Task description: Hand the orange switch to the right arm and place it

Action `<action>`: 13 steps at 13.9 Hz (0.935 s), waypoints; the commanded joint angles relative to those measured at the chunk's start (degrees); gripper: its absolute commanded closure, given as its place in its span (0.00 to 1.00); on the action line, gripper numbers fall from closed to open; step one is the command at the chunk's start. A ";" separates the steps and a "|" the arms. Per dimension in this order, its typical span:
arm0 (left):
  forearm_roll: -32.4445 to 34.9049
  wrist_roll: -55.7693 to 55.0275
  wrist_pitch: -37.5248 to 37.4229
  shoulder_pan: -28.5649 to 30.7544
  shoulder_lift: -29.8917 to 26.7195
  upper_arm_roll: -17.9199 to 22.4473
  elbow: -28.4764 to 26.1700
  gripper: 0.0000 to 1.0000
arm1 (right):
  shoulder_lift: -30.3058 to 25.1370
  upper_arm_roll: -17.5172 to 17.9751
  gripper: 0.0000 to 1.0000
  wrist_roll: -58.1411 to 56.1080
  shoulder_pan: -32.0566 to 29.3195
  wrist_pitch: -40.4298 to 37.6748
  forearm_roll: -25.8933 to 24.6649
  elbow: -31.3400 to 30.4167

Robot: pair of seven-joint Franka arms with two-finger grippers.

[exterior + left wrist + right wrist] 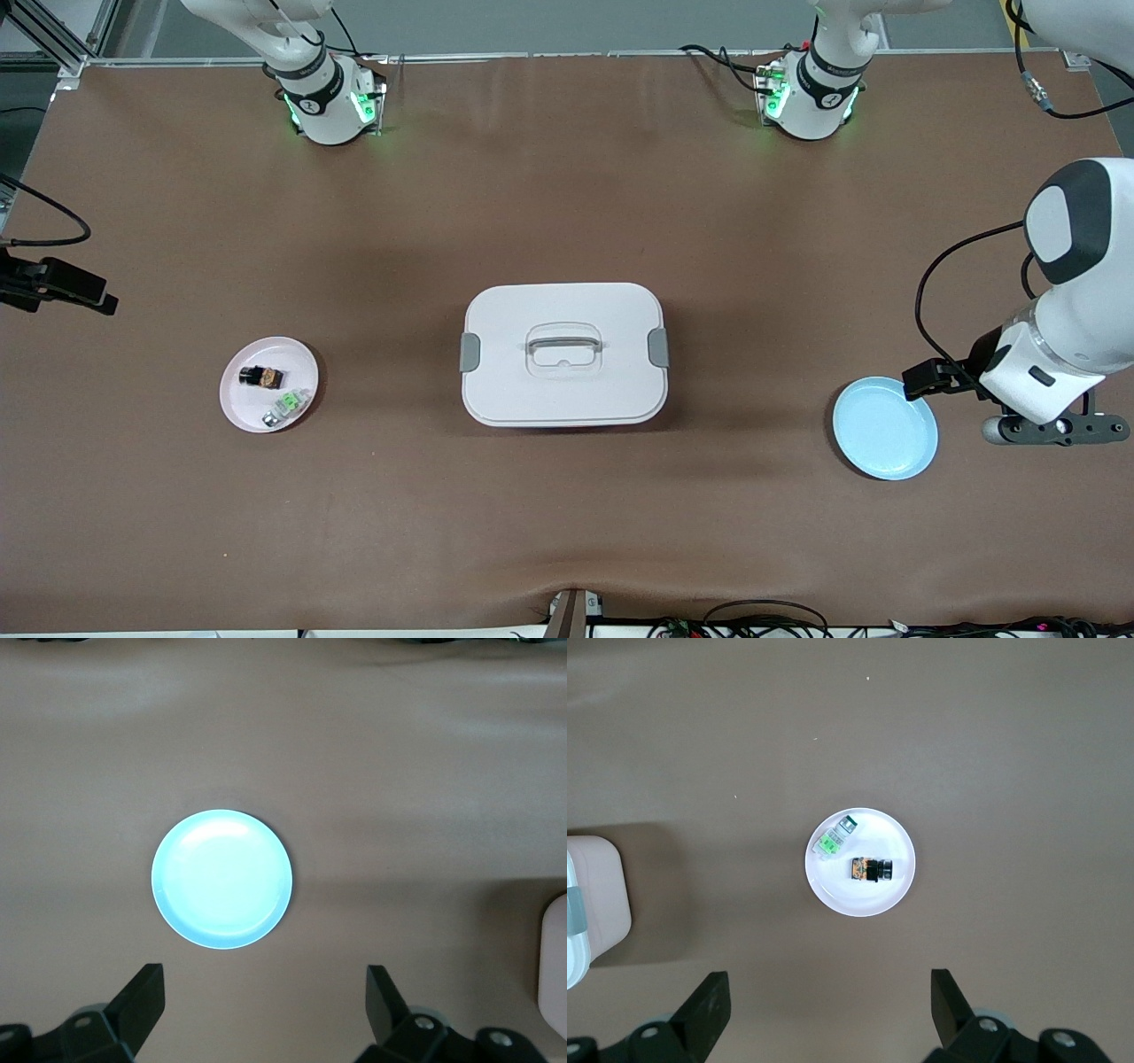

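Cut off at each wrist view's bottom edge: both grippers' finger bases. Cropped at frame edges there: box (594,904). Too small for detail: switch (261,377).

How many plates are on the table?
2. A pink plate toward the right arm's end holds the orange switch and a green-centred part. A bare blue plate lies toward the left arm's end. The closed box between them could hide more.
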 commanded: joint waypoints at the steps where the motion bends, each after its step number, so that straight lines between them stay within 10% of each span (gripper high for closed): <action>1: 1.20 -0.53 -0.42 -0.11 -0.49 0.11 0.27 0.00 | -2.04 -0.30 0.00 0.74 0.47 0.42 0.56 -2.35; 6: 1.12 -0.53 -0.86 0.06 -1.28 0.11 0.27 0.00 | -11.08 -0.30 0.00 0.74 0.64 9.19 0.56 -17.54; 13: 1.12 0.18 -3.84 0.59 -3.83 0.11 -0.26 0.00 | -11.89 -0.12 0.00 0.74 0.65 6.41 0.56 -16.86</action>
